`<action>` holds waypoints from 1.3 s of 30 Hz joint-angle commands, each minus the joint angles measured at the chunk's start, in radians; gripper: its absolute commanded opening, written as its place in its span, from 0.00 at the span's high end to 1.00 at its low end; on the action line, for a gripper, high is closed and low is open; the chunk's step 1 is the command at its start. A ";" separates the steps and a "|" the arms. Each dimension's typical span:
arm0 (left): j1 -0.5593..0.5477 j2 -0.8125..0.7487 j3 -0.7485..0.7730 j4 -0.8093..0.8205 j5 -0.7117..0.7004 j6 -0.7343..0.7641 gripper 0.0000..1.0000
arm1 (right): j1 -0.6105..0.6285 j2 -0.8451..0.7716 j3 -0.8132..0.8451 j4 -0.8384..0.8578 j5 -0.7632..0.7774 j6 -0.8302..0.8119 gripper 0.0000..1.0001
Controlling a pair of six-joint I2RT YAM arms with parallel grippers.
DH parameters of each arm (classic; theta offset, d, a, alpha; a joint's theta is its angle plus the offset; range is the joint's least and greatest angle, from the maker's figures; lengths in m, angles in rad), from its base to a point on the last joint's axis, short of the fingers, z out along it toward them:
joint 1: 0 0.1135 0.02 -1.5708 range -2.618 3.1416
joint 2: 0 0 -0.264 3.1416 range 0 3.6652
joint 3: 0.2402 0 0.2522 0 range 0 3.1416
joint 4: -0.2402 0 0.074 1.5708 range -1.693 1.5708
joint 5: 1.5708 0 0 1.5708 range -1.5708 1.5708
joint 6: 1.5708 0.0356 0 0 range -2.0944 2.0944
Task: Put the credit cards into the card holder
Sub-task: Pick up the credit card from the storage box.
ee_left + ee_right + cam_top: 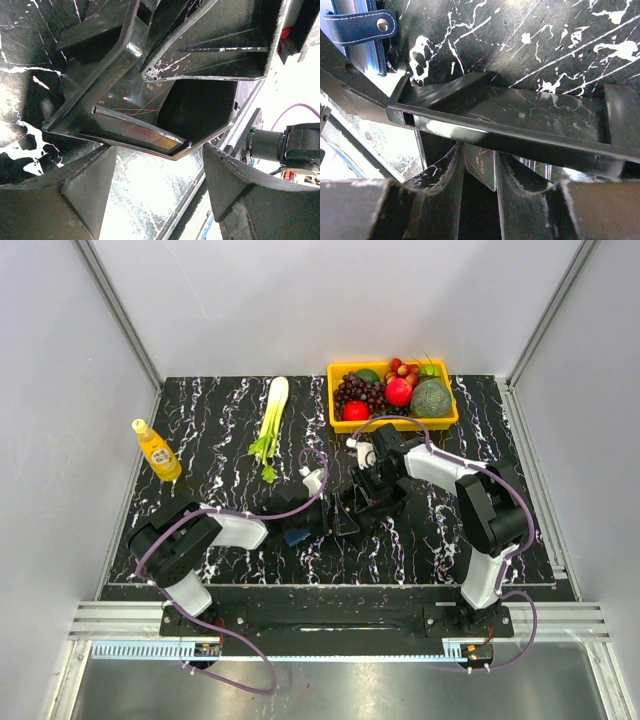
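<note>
Black marbled table (200,440), items as we find them. Card holder (355,30): navy, lying on the table just beside the left claw (159,150), across the black tray (495,132) from the right claw (479,155). Left claw: spread wide, empty. Right claw: narrowly parted before a card (480,170), seemingly gripping nothing.

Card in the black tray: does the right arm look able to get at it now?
Probably yes: the card shows just beyond the parted jaws of the right gripper, nothing between them.
</note>
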State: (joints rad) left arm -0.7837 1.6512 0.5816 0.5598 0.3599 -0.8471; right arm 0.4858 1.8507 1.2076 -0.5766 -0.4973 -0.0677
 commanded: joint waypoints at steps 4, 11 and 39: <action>-0.002 -0.041 0.078 0.127 -0.004 0.025 0.27 | 0.059 -0.047 -0.028 0.000 -0.139 0.019 0.64; -0.002 -0.039 0.084 0.126 -0.004 0.026 0.27 | 0.057 -0.051 -0.029 -0.016 -0.158 0.016 0.62; -0.002 -0.070 0.052 0.186 -0.013 0.046 0.31 | 0.060 -0.071 -0.037 -0.017 -0.196 0.002 0.65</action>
State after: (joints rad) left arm -0.7837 1.6444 0.5941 0.5167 0.3592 -0.8227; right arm 0.4965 1.7874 1.1851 -0.5659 -0.5789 -0.0837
